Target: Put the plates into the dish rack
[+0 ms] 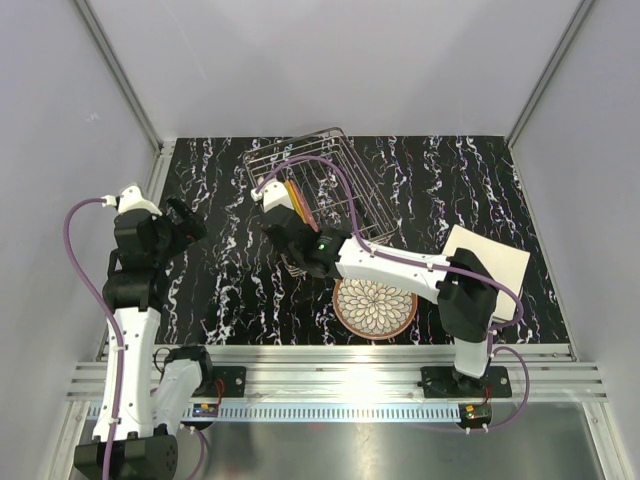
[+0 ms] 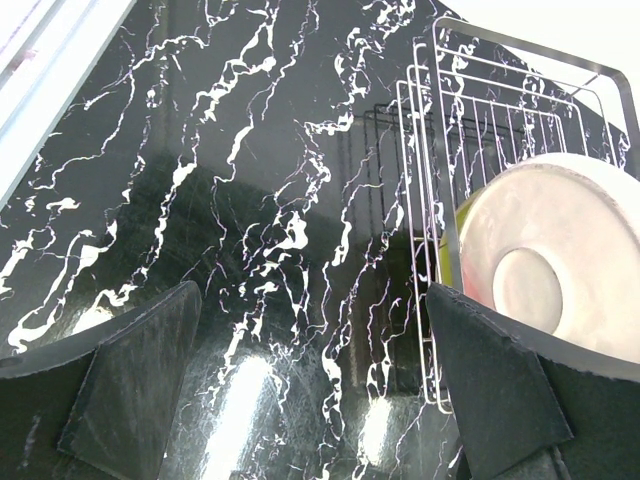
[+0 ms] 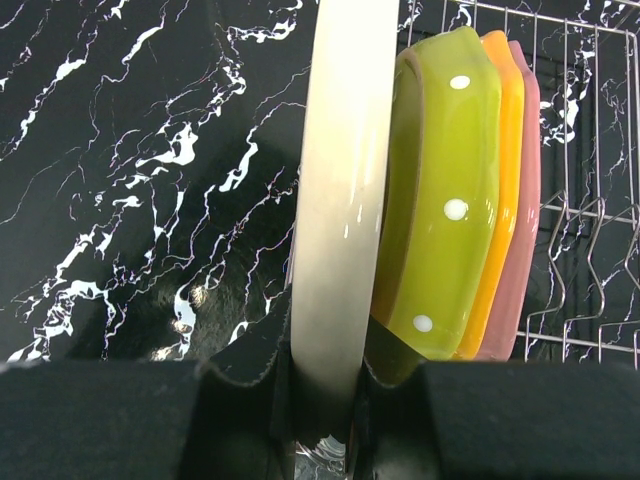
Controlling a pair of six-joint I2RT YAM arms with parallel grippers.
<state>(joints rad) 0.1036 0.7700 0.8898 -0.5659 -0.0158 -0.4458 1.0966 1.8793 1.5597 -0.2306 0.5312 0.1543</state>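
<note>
The wire dish rack (image 1: 330, 170) stands at the back middle of the table. In the right wrist view, lime-green (image 3: 445, 200), orange (image 3: 498, 200) and pink (image 3: 525, 190) plates stand on edge inside the dish rack (image 3: 590, 210). My right gripper (image 3: 325, 350) is shut on the rim of a cream plate (image 3: 340, 180), held upright against the green one. From the left wrist view, the cream plate's underside (image 2: 560, 260) shows at the rack (image 2: 440, 180). My left gripper (image 2: 315, 380) hangs open over bare table, left of the rack. A brown-rimmed petal plate (image 1: 375, 305) and a white squarish plate (image 1: 490, 262) lie flat on the table.
The black marbled tabletop (image 1: 220, 290) is walled in by white panels on three sides. The right arm (image 1: 385, 265) stretches across above the petal plate. An aluminium rail (image 1: 330, 375) runs along the near edge.
</note>
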